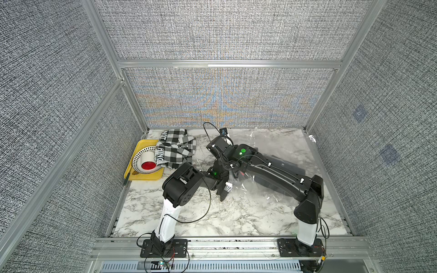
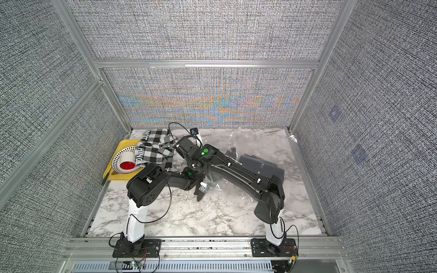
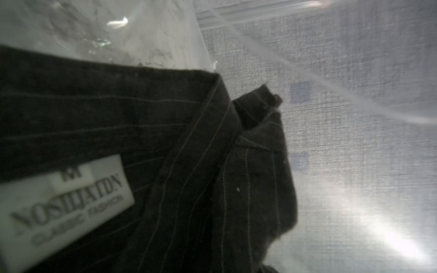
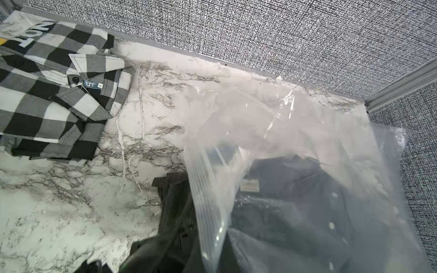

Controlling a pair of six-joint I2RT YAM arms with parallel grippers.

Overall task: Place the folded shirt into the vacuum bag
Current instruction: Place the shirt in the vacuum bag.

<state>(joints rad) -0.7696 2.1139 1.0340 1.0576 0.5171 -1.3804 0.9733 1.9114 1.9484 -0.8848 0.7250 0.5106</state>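
The vacuum bag lies see-through and crinkled over the right half of the marble table. A dark pinstriped folded shirt lies mostly inside it, with one end still hanging out at the mouth. My left gripper is at that mouth, shut on the shirt. In the left wrist view the cloth and its white label hide the fingers, with plastic all round. My right gripper is shut on the bag's ribbed zip edge and holds it up above the table.
A black-and-white checked shirt lies folded at the back left, partly over a yellow tray. The tray holds a dotted plate and a white cup with a red inside. Fabric walls close in three sides.
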